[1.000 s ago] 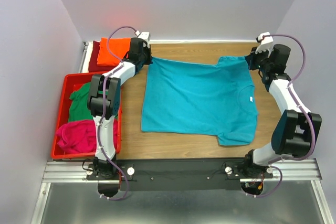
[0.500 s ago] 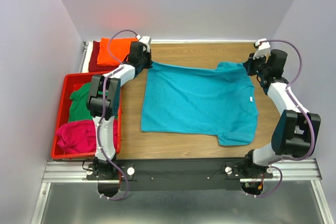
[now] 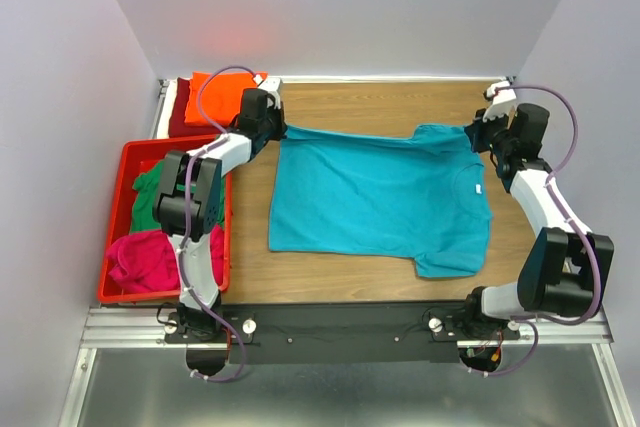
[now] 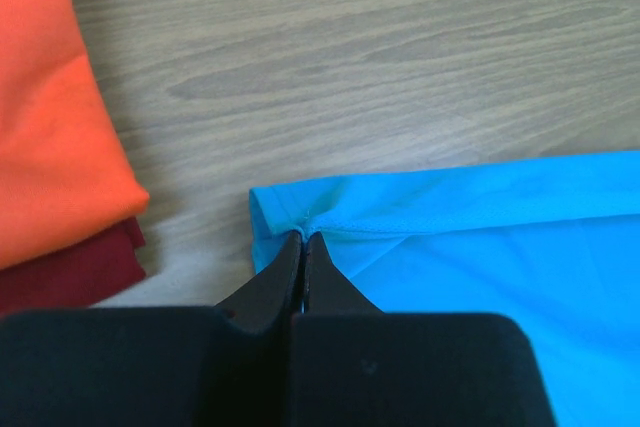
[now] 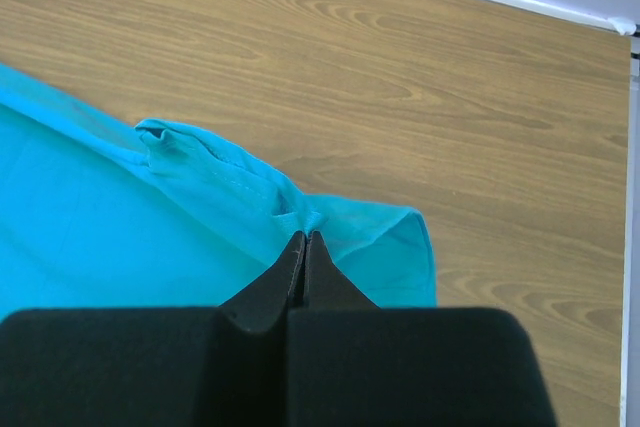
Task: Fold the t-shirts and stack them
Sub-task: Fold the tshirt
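Red crate (image 3: 150,144) is holding green t-shirt (image 3: 148,197) and magenta t-shirt (image 3: 140,259). Turquoise t-shirt (image 3: 375,197) is lying spread on table (image 3: 380,107); left gripper (image 4: 303,239) is pinching its hem corner, right gripper (image 5: 303,237) its sleeve, jaws fully closed on cloth.

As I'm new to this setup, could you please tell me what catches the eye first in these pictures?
The turquoise t-shirt lies spread flat mid-table, its far edge pinched at either end by the left gripper and right gripper, both shut on the cloth. At the left, a red crate holds a green shirt and a magenta shirt. Beyond it, an orange shirt lies folded on a dark red shirt.
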You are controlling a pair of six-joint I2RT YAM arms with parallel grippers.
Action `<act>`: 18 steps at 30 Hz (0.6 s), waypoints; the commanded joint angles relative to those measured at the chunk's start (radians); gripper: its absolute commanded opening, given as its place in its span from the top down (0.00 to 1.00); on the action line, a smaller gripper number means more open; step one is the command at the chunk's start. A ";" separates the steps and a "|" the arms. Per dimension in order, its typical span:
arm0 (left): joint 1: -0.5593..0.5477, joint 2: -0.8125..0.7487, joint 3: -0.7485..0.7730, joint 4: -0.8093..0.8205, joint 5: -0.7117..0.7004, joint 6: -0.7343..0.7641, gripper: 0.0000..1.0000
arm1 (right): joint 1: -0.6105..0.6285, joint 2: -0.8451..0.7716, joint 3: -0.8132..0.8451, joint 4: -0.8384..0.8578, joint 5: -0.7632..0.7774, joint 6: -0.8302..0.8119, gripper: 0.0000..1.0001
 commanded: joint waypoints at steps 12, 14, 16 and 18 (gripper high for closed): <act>0.003 -0.125 -0.128 0.019 0.030 -0.014 1.00 | -0.001 -0.093 -0.115 -0.014 0.057 -0.063 0.99; 0.003 -0.125 -0.130 0.013 0.043 -0.011 1.00 | -0.001 -0.098 -0.119 -0.017 0.056 -0.064 0.99; 0.003 -0.124 -0.131 0.004 0.055 -0.003 1.00 | -0.003 -0.104 -0.127 -0.022 0.051 -0.067 0.99; 0.003 -0.121 -0.131 -0.016 0.069 0.009 1.00 | -0.003 -0.110 -0.135 -0.030 0.045 -0.077 0.99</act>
